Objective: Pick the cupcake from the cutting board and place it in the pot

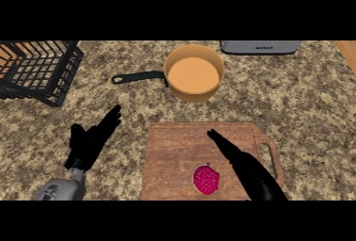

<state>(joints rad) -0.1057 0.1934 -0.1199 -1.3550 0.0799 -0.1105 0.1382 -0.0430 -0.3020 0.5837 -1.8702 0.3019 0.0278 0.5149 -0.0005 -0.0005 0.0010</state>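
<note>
Cupcake (206,179), pink-red and a little longer than wide, lies on the near part of the cutting board (182,141), with its long axis running nearly away from the robot. It is just to the left of the right hand (236,155), beside the wrist and palm and not in front of the fingertips; the fingers stretch past it, toward the far left part of the board. So the thing to grasp is behind and to the left of the fingertips, and in my judgement the hand must draw back and turn inward before it can close round it.

The right hand is open, its fingers straight and together, and it holds nothing (I cannot tell if its side touches the cupcake or only passes near it). It is clearly the nearer hand.

The left hand (94,139) is off the board, to the left, over the bench (306,103), also with straight fingers and nothing in it.

The pot (195,73) stands beyond the board, ahead of the right hand's fingertips and slightly to the left, its black handle pointing left. A black wire basket (42,70) sits far left, and a grey appliance (261,47) lies beyond the pot, to its right.
</note>
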